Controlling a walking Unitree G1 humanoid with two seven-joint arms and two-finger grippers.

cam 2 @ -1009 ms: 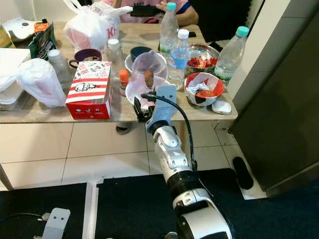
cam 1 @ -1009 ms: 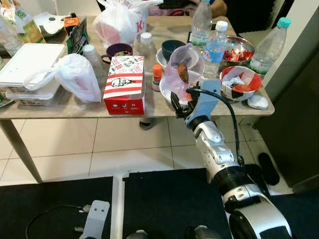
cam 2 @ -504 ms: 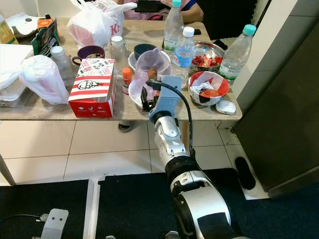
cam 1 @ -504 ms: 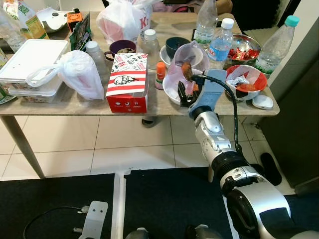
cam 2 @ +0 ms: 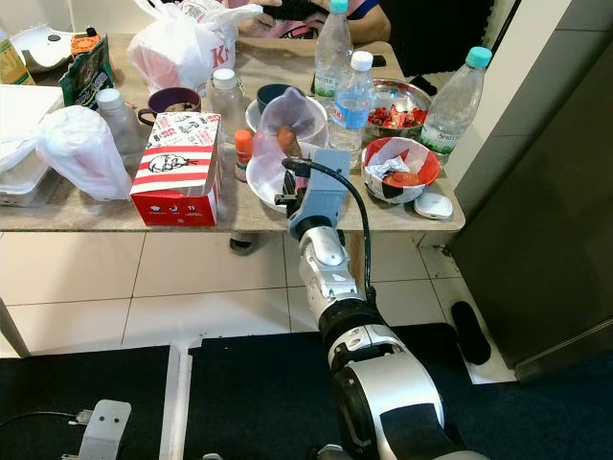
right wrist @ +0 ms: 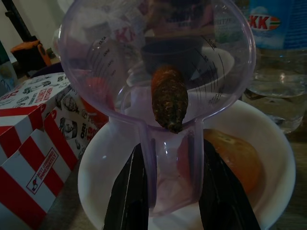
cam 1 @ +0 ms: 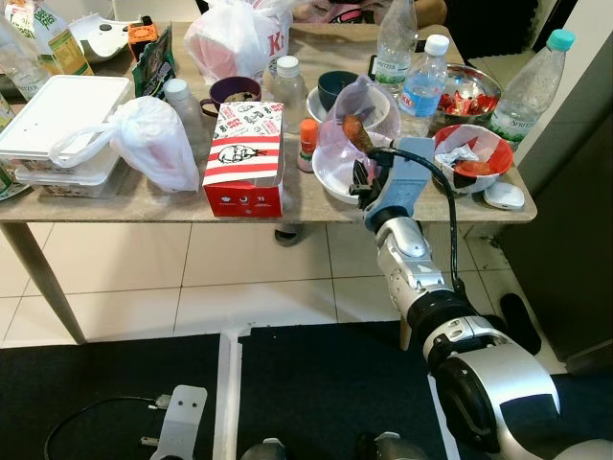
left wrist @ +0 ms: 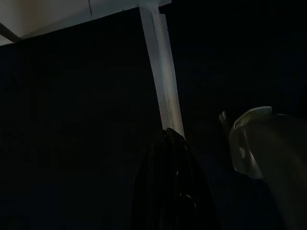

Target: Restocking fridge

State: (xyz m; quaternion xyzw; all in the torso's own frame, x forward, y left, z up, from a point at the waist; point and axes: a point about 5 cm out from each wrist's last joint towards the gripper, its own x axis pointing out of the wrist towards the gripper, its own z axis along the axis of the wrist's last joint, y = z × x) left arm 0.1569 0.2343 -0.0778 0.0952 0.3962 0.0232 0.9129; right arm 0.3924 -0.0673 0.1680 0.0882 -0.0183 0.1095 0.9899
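- Right gripper (cam 1: 362,178) reaches over the front edge of the worktop (cam 1: 144,206), at a clear measuring jug (cam 1: 352,123) tilted over a white bowl (cam 1: 330,172).
- A brown food piece (cam 1: 360,134) sits inside the jug.
- Red-and-white striped carton (cam 1: 245,158) stands left of the bowl; a small orange-capped bottle (cam 1: 306,144) stands between them.
- White plastic bag (cam 1: 144,144) lies left of the carton, beside stacked white containers (cam 1: 53,125).
- Red-rimmed paper bowl (cam 1: 469,158) with crumpled wrappers sits right of the gripper.
- Teal-capped water bottle (cam 1: 527,86) stands at the far right; two more bottles stand behind the jug.
- Tiled floor (cam 1: 192,278) below, dark mat nearer the robot.
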